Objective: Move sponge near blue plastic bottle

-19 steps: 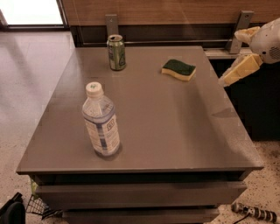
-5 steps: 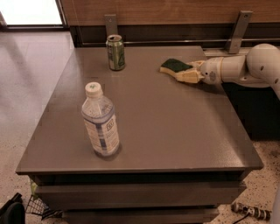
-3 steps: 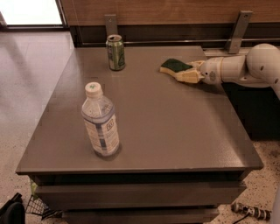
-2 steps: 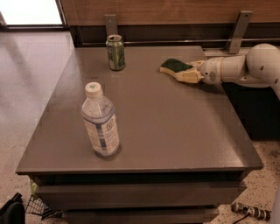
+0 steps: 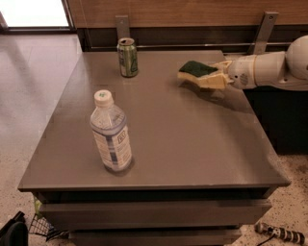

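Where the gripper (image 5: 206, 74) meets the sponge (image 5: 194, 68), its fingers (image 5: 208, 82) pinch one end.

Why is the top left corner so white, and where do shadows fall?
Camera view: daylight blows out the bright opening and washes over the floor; the gripper, at the sponge near the back right, throws a soft shadow on the table; the bottle darkens a small patch at its base.
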Tool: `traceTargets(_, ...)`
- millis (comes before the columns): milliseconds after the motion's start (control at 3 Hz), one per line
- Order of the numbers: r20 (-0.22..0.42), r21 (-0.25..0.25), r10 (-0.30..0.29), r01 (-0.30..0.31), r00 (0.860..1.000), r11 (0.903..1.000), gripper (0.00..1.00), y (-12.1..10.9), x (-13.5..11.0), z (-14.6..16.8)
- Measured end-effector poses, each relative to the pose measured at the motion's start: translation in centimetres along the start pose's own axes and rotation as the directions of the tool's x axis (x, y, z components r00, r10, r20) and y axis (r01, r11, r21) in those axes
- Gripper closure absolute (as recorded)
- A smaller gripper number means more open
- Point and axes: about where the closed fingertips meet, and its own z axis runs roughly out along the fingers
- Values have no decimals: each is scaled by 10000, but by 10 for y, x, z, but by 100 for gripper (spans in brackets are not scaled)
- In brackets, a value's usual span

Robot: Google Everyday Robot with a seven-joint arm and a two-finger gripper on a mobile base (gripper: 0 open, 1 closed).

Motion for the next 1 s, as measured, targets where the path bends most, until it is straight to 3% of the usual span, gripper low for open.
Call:
traceTargets(333,-239,144,-748,752,9969,9971,100,39,-37,-47)
traceTargets(667,-384,228,-1199,1209,9920,9924,100,66,-57,-78)
traceTargets(1000,-308,-169,-1491,1486,9883,9887,100,92,-63,-97)
